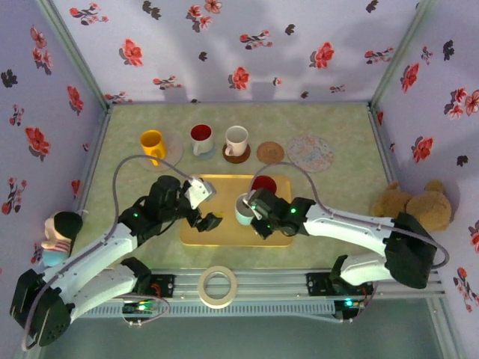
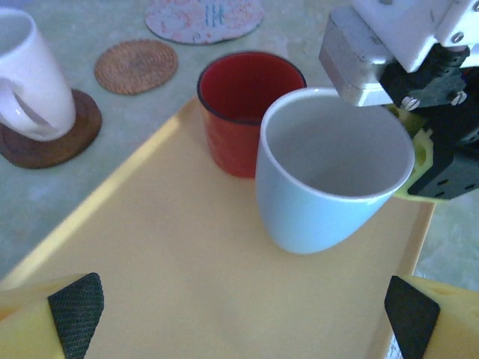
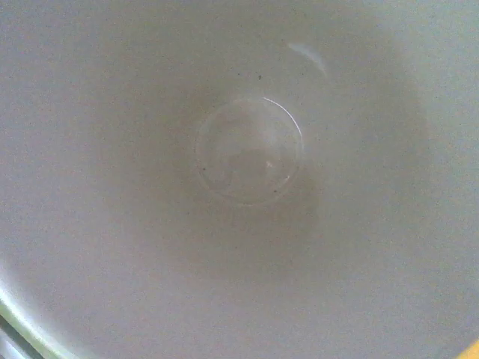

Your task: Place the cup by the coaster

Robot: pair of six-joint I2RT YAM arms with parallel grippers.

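Fingers of the right gripper (image 1: 253,207) pinching the rim of the cup (image 2: 322,187) over the right half of the tray (image 1: 224,235); left gripper (image 1: 207,221) spread wide, holding nothing.
Probably ceramic: stiff, moderately light, slick-glazed, chippable, so best gripped across the rim wall and set down gently by the woven coaster (image 1: 271,152) beyond the tray's far edge. Pale blue outside, whitish inside, tilted, tapering to a small round base.

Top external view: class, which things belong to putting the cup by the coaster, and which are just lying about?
Job in hand: pale blue cup, woven coaster, patterned coaster, yellow tray.
Lying about: teddy bear, doll, tape roll, yellow mug.
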